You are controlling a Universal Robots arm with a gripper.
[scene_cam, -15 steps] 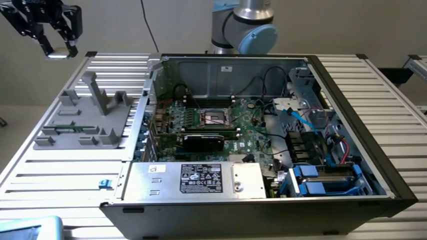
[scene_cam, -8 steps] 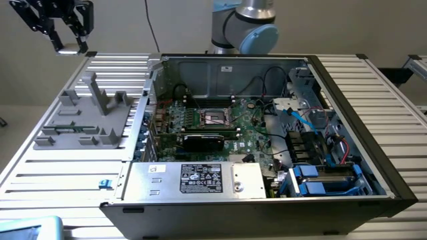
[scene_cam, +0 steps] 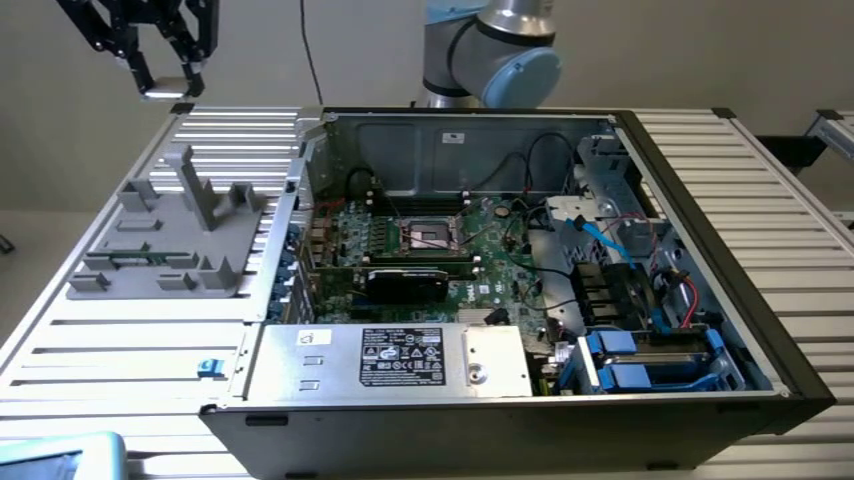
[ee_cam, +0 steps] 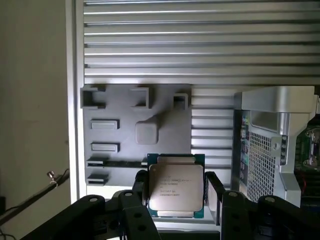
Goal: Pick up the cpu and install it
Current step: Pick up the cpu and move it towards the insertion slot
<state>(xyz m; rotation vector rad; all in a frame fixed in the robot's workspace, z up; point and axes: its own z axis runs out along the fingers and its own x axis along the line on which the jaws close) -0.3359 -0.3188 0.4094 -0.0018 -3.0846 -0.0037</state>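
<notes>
The cpu [ee_cam: 175, 187], a flat square chip with a silver-beige metal top and a green rim, sits between my gripper's [ee_cam: 176, 194] two black fingers [ee_cam: 140, 189], which are shut on its sides. In the exterior view the gripper [scene_cam: 167, 85] hangs high at the exterior view's far left, above the slatted table, with the pale cpu [scene_cam: 166, 88] at its tips. It is well away from the black square socket [scene_cam: 434, 236] on the green motherboard inside the open computer case [scene_cam: 694, 200]. The grey fixture [ee_cam: 135, 130] lies far below the held chip.
The grey plastic fixture [scene_cam: 174, 235] with upright posts stands to the exterior view's left of the case. Cables, a black card [scene_cam: 407, 280], a power supply [scene_cam: 400, 358] and blue drive bays [scene_cam: 654, 362] crowd the case. The case's metal corner [ee_cam: 270, 135] shows beside the fixture.
</notes>
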